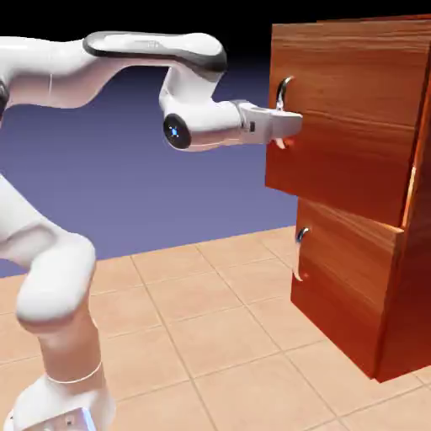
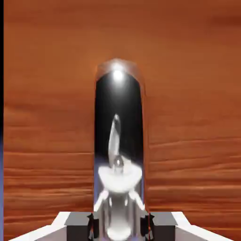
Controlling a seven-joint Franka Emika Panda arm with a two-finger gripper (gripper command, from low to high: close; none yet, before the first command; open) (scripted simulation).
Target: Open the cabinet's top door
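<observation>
Arm: 1 white arm, its base at the lower left of the exterior view, rising in a bent column and crossing high toward the exterior view's right
Upper stretch: it runs nearly level along the top, with a long black-edged link ending in a rounded elbow-like bend
Wrist: below that bend the arm drops to a round joint with a dark cap and a small blue light
Hand: the gripper points to the exterior view's right, almost level, its tip end at the front of the top door
Jaws: closed in on the top handle, with 1 finger on each side of it and the curved silver bar held between them
Grip spot: in the hand view the fingertips meet the handle at the picture's bottom edge, while the rest of the bar stretches up the middle
Top door: the upper reddish-brown panel is at the exterior view's right, above the lower door, and its handle is near its left edge
Lower handle: 1 curved silver bar near the left edge of the lower door, apart from the gripper
Cabinet: the wooden cabinet stands upright on the tiled floor
</observation>
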